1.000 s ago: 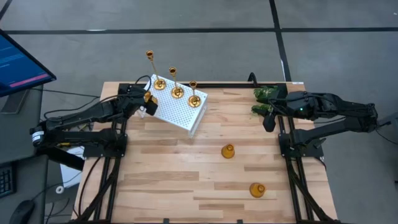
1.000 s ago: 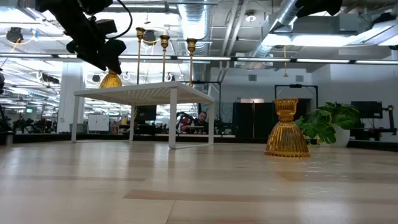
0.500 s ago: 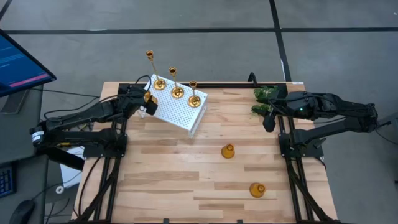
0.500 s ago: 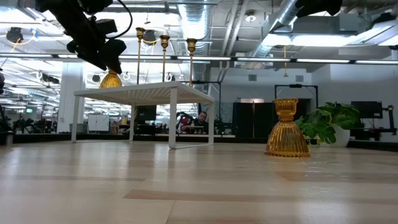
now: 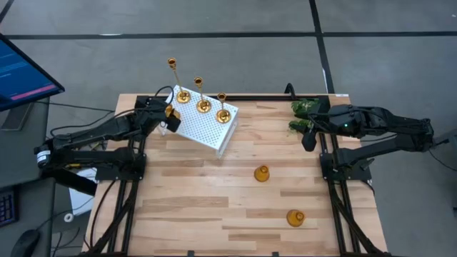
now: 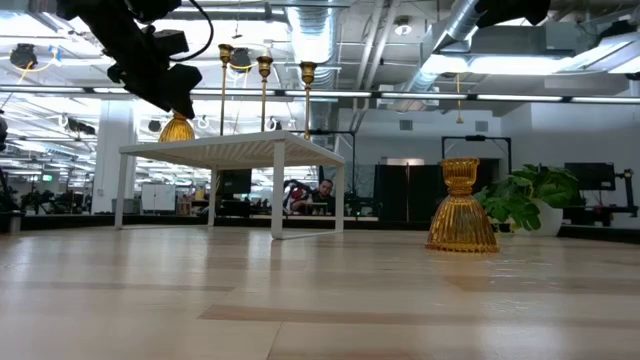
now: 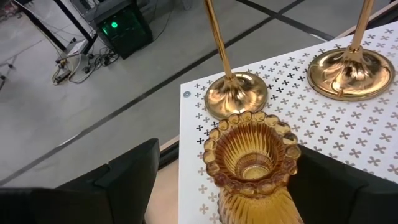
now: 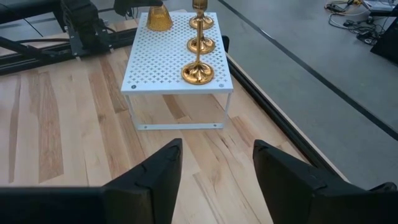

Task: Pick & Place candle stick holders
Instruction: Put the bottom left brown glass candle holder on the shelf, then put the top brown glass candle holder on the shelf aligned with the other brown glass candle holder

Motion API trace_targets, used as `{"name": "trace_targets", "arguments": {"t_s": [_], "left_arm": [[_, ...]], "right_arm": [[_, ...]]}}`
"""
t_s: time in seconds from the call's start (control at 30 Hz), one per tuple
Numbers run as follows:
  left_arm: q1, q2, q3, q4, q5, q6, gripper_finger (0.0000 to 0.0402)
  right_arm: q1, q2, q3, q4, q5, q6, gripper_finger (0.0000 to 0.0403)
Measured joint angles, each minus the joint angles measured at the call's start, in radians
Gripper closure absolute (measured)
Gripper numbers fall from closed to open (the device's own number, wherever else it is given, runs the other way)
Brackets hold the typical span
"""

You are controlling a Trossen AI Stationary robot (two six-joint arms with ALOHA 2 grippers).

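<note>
Nothing has moved — left tool [image 7: 249, 186] stands wide around a short holder [image 7: 252, 163] on the white rack [image 5: 206, 127]; lift straight up to clear it.

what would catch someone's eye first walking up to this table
Probably the white perforated rack at the table's back left, with three tall gold candle holders lined up on it. At its corner the left gripper has its jaws open around a short bell-shaped holder on the rack. Two more short holders stand loose on the wooden table, toward the front right.
</note>
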Motion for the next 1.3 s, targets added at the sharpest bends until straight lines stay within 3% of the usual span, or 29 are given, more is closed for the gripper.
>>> {"name": "trace_targets", "arguments": {"t_s": [0.27,0.6,1.17,1.3], "left_arm": [[0.000,-0.008,0.044,0.010,0.000,0.005,0.0082],[-0.002,-0.013,0.121,0.024,0.052,0.026,0.0082],[-0.002,-0.013,0.254,0.030,0.080,0.026,0.0082],[-0.002,-0.013,0.299,0.031,0.125,0.026,0.0082]], "right_arm": [[0.000,0.000,0.000,-0.002,0.000,0.034,0.0211],[0.000,0.000,0.000,-0.011,0.000,0.053,0.0154],[0.000,0.016,0.000,-0.032,0.002,0.073,0.0154],[-0.008,0.033,0.001,-0.066,0.007,0.079,0.0154]]}}
